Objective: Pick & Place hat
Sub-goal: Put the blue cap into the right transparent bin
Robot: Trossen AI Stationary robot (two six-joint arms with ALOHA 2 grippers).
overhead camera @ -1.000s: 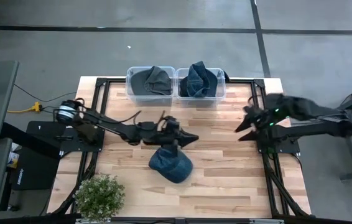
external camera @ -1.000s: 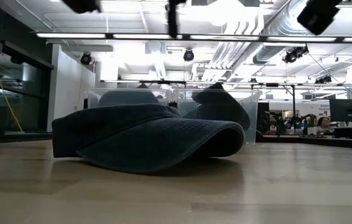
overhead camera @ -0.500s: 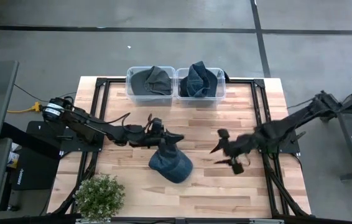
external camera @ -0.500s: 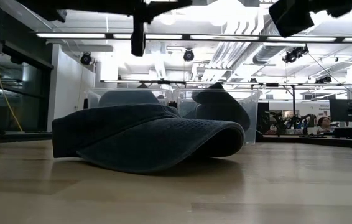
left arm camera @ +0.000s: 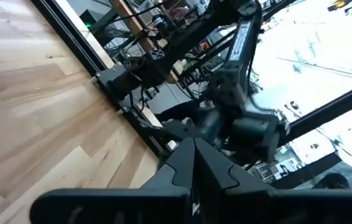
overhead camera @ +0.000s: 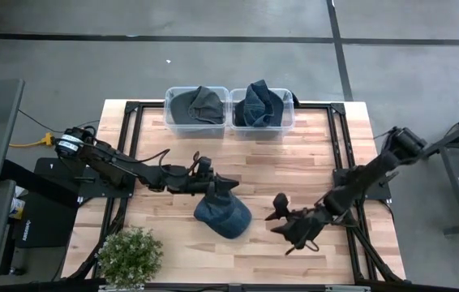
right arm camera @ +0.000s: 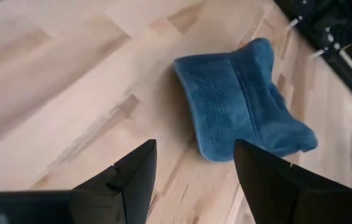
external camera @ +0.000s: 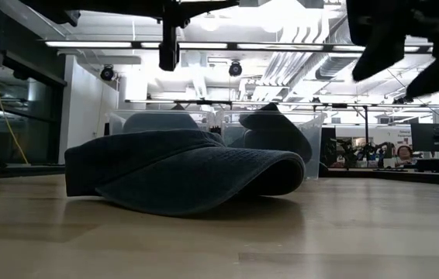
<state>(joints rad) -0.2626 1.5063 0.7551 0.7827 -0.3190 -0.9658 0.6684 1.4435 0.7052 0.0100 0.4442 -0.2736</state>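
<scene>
Now, hat (overhead camera: 222, 215): soft limp cloth, light, lying near-centre on table (overhead camera: 294, 162); pinch the brim edge.
right gripper (overhead camera: 285, 228): part open, empty, just right of hat.
left gripper (overhead camera: 228, 186): shut, empty, above hat's far edge.

A dark blue hat (overhead camera: 222, 215) lies on the pale wood-grain table (overhead camera: 294, 162); the plant (overhead camera: 130, 255) is green.

Hat (overhead camera: 222, 214): blue cloth, terry-like nap, matt. Counter (overhead camera: 294, 166): pale wood planks, smooth, satin sheen; black metal frame (overhead camera: 129, 130) along its edges, matt. Two bins (overhead camera: 229, 122): clear plastic, glossy, holding dark folded cloth (overhead camera: 258, 104). Right gripper (right arm camera: 191, 174): fingers of black moulded plastic, matt. Floor (overhead camera: 213, 65): grey concrete, dull.
</scene>
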